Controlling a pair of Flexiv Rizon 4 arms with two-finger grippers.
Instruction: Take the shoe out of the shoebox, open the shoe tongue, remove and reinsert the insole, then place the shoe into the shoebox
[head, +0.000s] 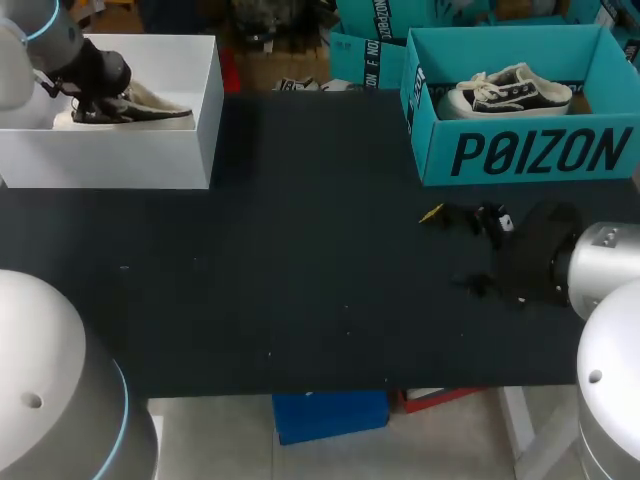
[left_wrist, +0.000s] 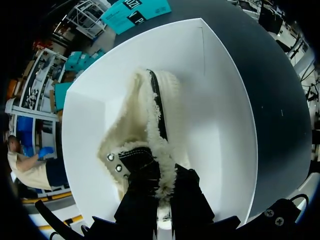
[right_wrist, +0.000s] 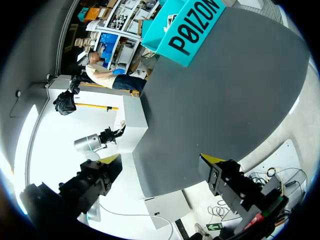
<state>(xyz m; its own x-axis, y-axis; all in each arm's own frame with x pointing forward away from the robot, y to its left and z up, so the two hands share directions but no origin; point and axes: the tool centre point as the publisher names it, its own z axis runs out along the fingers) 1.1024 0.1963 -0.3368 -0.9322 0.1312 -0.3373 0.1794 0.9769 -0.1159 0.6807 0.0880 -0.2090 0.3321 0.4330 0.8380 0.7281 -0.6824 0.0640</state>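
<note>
At upper left, the left pincer (head: 100, 98) clamps the fleecy shoe (head: 152, 108) inside its white shoebox (head: 120, 160) (set-down likely just ending); the right pincer (right_wrist: 161, 161) gapes empty.

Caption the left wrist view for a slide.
Left pincer clamps the fleece-lined shoe by its collar inside the white shoebox.

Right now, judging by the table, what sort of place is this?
Probably a robot lab bench set up for shoe handling: a dark table carries a white shoebox holding a fleece-lined shoe and a teal shoebox holding a black-and-white sneaker.
</note>
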